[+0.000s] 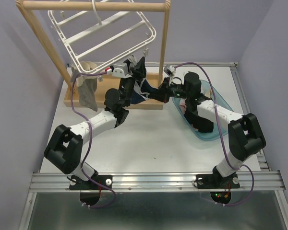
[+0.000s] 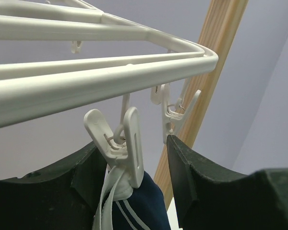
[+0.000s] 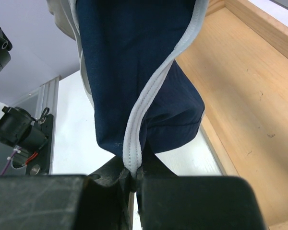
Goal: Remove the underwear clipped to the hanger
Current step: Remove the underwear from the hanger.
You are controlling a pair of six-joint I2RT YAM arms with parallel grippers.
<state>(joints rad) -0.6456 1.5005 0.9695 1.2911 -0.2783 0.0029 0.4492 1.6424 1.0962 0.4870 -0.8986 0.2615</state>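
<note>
The white hanger [image 1: 105,33] hangs tilted from the wooden rail. Navy underwear with white trim [image 1: 143,89] hangs from one of its clips [image 2: 128,143] at the frame's near right corner. My left gripper [image 1: 137,68] is open, its jaws either side of that clip [image 2: 134,163], with a gap to the right finger [image 2: 197,177]. My right gripper [image 1: 152,93] is shut on the white trim at the bottom of the navy underwear [image 3: 134,72], pinching it between the fingertips [image 3: 132,176]. Grey underwear [image 1: 88,93] and a cream piece [image 1: 89,67] hang at the frame's left corner.
The wooden rail stand has a post [image 1: 164,43] just right of the navy piece and a base tray [image 3: 249,110] below it. A teal basin [image 1: 217,101] lies under the right arm with something pink in it. A second, empty clip [image 2: 175,112] hangs beside the first.
</note>
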